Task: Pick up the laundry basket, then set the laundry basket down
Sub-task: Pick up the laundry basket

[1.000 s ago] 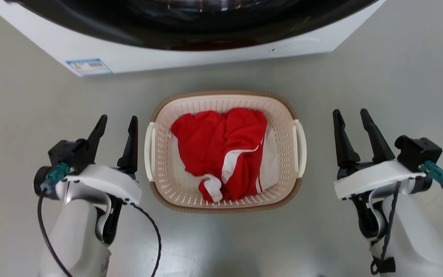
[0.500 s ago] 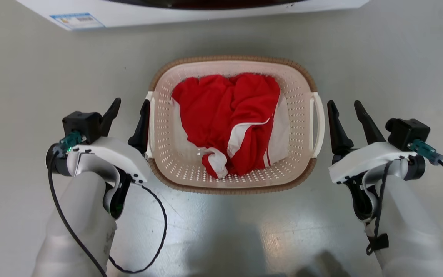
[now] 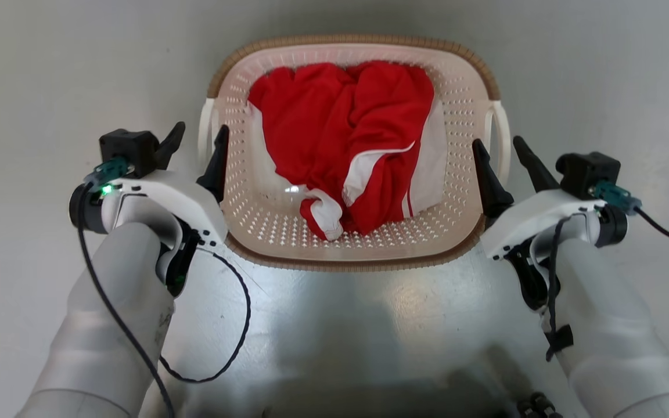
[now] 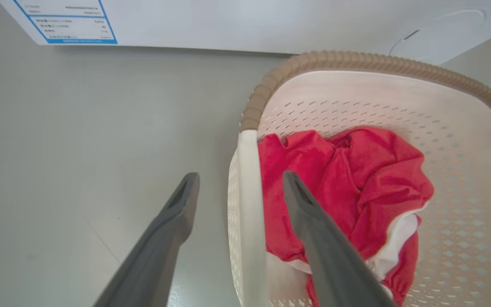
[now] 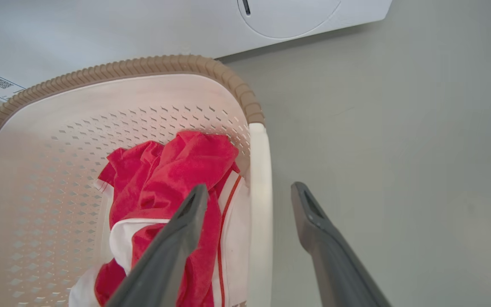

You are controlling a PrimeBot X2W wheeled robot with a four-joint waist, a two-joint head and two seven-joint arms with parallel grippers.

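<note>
Barely underway: left gripper (image 3: 201, 129) and right gripper (image 3: 497, 142), fingers apart, are straddling the laundry basket (image 3: 346, 265) rim; lifting, setting down remaining.

Head view steeply down over laundry basket (image 3: 265, 229), wrist views close, both facing washing machine (image 4: 249, 25).

One basket (image 3: 352, 42), with two handles: a left handle (image 3: 205, 125) and a right handle (image 3: 500, 130). Inside the basket lies one heap of red-and-white cloth (image 3: 346, 133) (whether it is one garment or several cannot be told). There are two grippers, the left gripper (image 3: 201, 128) at the basket's left side and the right gripper (image 3: 496, 141) at its right, with two spread fingers (image 3: 216, 159) apiece, four in all. Beyond the basket stands one washer (image 4: 271, 21) bearing one label (image 4: 68, 21).
</note>
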